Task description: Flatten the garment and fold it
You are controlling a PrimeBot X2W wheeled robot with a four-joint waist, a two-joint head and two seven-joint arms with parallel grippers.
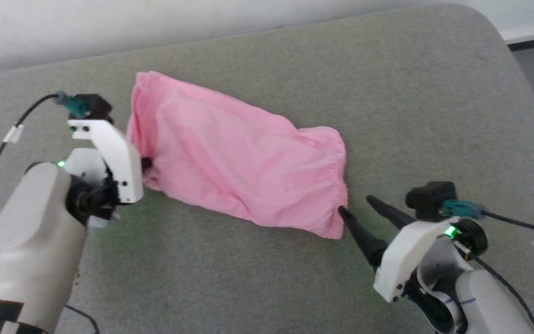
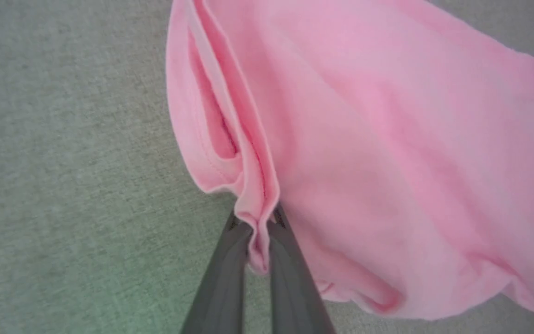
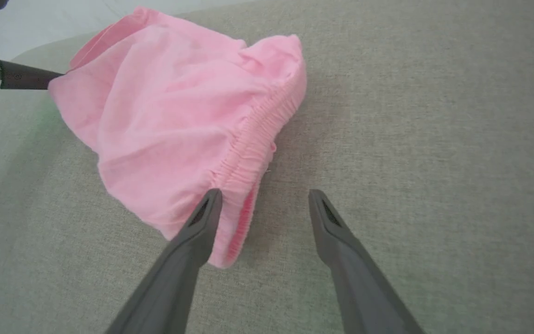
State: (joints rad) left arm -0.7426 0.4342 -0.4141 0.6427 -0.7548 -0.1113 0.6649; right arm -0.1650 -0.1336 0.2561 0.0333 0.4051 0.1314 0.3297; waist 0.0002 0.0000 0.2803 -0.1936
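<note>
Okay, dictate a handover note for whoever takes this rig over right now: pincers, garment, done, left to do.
Left pincer: shut on a fold at one end of the garment.
Right pincer: open at the gathered edge, one finger against it, gripping nothing.
Garment: bunched on the grey surface, between the pincers.
Done: left grip.
Left: right grip, flatten, fold.

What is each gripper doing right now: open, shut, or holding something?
Left gripper: shut on a fold of the garment.
Right gripper: open, holding nothing, jaws beside the garment's gathered edge.
</note>
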